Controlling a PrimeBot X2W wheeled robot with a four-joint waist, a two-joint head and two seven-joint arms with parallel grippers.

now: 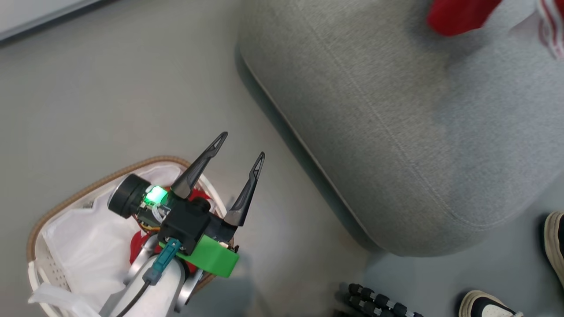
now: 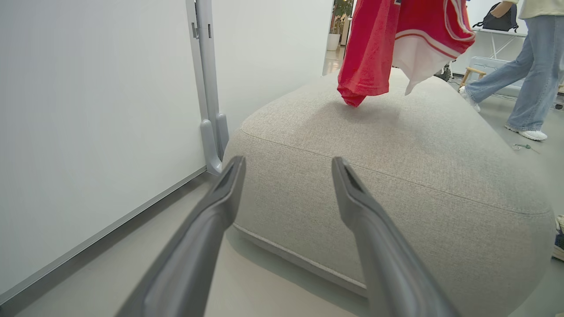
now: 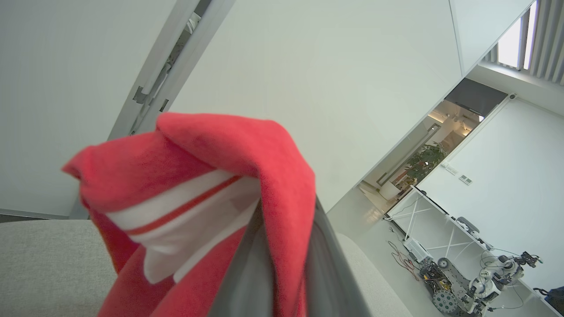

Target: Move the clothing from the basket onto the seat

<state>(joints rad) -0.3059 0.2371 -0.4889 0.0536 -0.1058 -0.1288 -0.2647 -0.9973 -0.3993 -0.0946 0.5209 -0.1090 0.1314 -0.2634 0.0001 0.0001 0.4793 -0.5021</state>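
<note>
Head view: the left gripper (image 1: 243, 144), fingers spread and empty, hung over the basket (image 1: 88, 189) at lower left, where red clothing (image 1: 137, 246) lay, apparently placed for the next pick, with the seat (image 1: 374, 110) at right. Left wrist view: a red-and-white garment (image 2: 374, 53) dangled over the seat's far end at the top of the frame. Right wrist view: the right gripper (image 3: 288, 268) was clamped on that garment, evidently carrying it across, with the garment not yet laid down.

Bright even light; soft shadow beside seat (image 1: 396, 132); wrist views warped at edges; close clothing (image 3: 198, 176) blurred.
</note>
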